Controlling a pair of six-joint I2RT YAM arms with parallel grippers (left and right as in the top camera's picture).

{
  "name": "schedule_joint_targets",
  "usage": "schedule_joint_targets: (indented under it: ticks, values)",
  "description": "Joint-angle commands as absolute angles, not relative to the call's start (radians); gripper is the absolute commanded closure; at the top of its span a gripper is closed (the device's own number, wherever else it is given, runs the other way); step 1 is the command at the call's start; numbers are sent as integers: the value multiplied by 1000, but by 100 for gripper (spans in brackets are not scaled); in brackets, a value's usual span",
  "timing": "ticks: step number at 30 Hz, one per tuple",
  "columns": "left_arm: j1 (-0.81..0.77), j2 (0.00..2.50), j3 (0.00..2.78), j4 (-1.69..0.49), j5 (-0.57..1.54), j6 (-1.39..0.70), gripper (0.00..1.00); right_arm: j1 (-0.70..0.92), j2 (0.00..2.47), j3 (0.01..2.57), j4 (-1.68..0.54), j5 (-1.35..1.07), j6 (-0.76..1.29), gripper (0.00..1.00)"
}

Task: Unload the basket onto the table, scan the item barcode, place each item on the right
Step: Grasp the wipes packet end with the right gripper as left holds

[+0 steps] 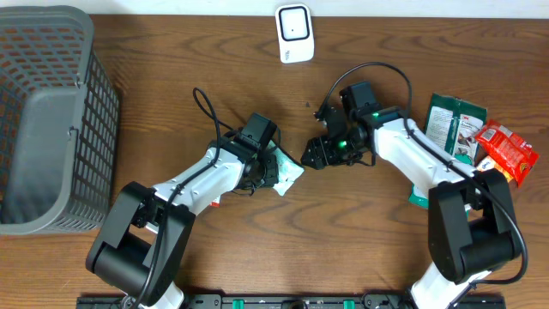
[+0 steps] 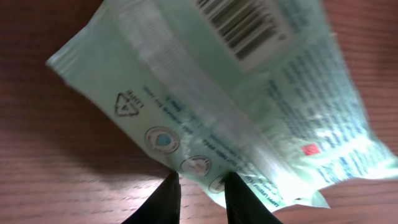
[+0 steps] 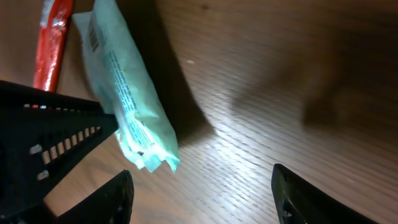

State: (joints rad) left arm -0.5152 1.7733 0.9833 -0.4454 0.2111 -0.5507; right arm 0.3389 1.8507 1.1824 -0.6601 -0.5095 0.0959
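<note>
The item is a pale green packet (image 1: 289, 174) (image 2: 205, 93) (image 3: 130, 93), held tilted above the table with a shadow under it. My left gripper (image 1: 273, 167) (image 2: 202, 198) is shut on the packet's lower edge. A barcode (image 2: 249, 28) (image 3: 93, 31) shows on its upper end. My right gripper (image 1: 310, 157) (image 3: 202, 198) stands open just right of the packet, nothing between its fingers, and the packet's corner hangs above its left finger (image 3: 115, 199). The white scanner (image 1: 294, 33) stands at the table's back edge, apart from both grippers.
A grey mesh basket (image 1: 51, 120) fills the left side. A dark green snack bag (image 1: 455, 124) and a red one (image 1: 506, 150) lie at the right. A small red item (image 1: 216, 202) (image 3: 53, 37) lies under my left arm.
</note>
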Motion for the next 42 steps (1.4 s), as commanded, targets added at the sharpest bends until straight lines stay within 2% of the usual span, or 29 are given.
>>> schedule_joint_targets:
  ticks: [1, 4, 7, 12, 21, 23, 36, 39, 42]
  values:
    - [-516, 1797, 965, -470, 144, -556, 75, 369, 1905, 1176, -638, -588, 70, 35]
    - [-516, 1797, 965, -469, 144, -556, 74, 380, 1949, 1176, -612, -595, 69, 38]
    - [-516, 1797, 965, -469, 141, -556, 74, 381, 1973, 1176, -597, -675, 38, 46]
    - [-516, 1797, 965, -469, 137, -556, 74, 382, 1982, 1176, -590, -691, 35, 48]
    - [-516, 1797, 965, -469, 137, -556, 74, 431, 1982, 1173, -582, -715, 28, 58]
    - [-516, 1797, 965, -469, 137, -556, 74, 451, 1982, 1173, -582, -704, 27, 63]
    - [-516, 1797, 965, -469, 138, -556, 74, 480, 1982, 1141, -513, -688, 24, 68]
    - [-516, 1797, 965, -469, 138, -556, 74, 482, 1982, 1140, -506, -685, 24, 74]
    - [-516, 1797, 965, -469, 137, -556, 74, 484, 1982, 1140, -504, -664, 24, 85]
